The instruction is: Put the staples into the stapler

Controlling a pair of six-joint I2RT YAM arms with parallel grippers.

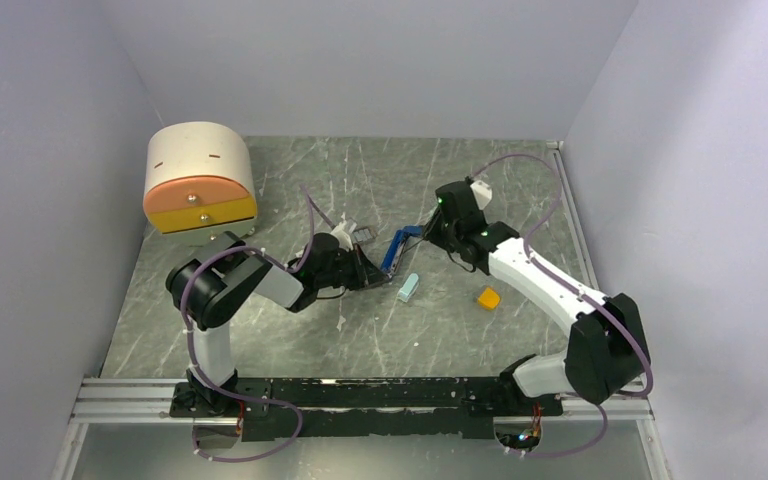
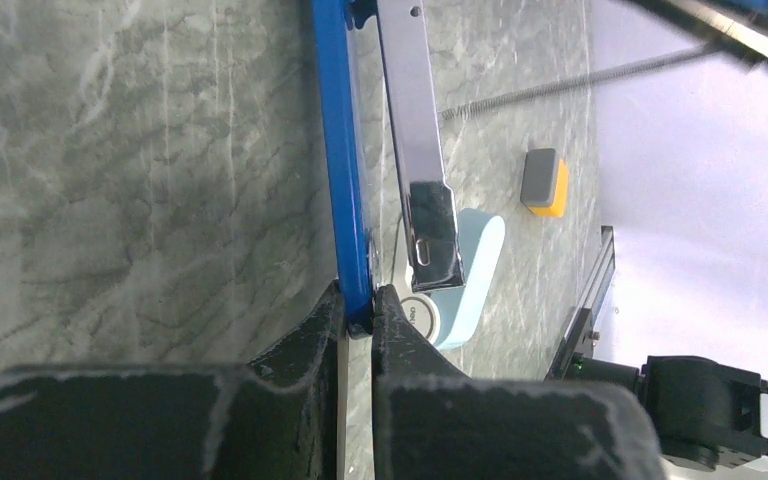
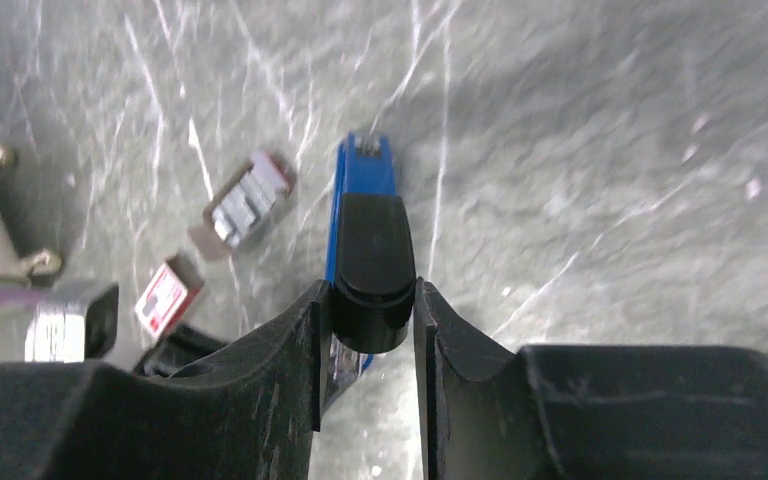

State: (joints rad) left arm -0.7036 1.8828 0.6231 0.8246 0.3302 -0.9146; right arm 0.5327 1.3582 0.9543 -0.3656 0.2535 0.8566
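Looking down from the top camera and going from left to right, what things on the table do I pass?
First the round cream-and-orange box → staples → stapler → orange block.

1. The left arm [image 1: 230, 285] folds sharply at the elbow and reaches right, held low, towards the centre.
2. The left claw [image 2: 359, 305] pinches the thin blue edge of the stapler [image 1: 396, 250], its fingers nearly together.
3. The right arm [image 1: 540, 280] stretches far and left from its base.
4. The right claw [image 3: 371, 310] clamps the stapler's black top end.
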